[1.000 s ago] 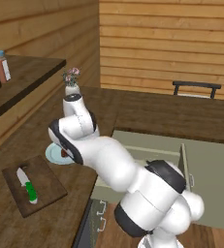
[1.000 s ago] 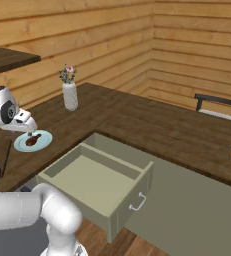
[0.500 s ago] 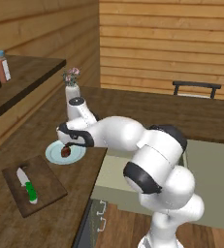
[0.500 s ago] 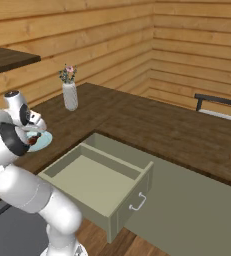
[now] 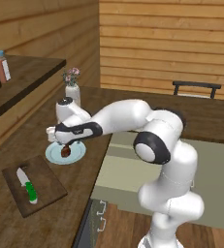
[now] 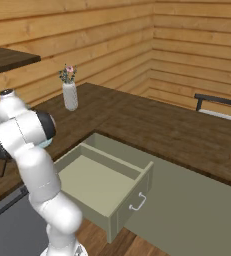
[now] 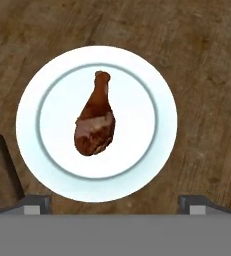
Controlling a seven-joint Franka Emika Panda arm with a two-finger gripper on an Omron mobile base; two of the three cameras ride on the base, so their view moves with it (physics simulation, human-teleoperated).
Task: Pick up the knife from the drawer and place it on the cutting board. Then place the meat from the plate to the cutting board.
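Meat (image 7: 95,120) lengthwise on plate (image 7: 152,165), bone end away from fingers (image 7: 193,204).

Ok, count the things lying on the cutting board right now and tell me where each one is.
1. Just the knife, lying near the middle of the cutting board. The meat is on the plate, under the open pincer.
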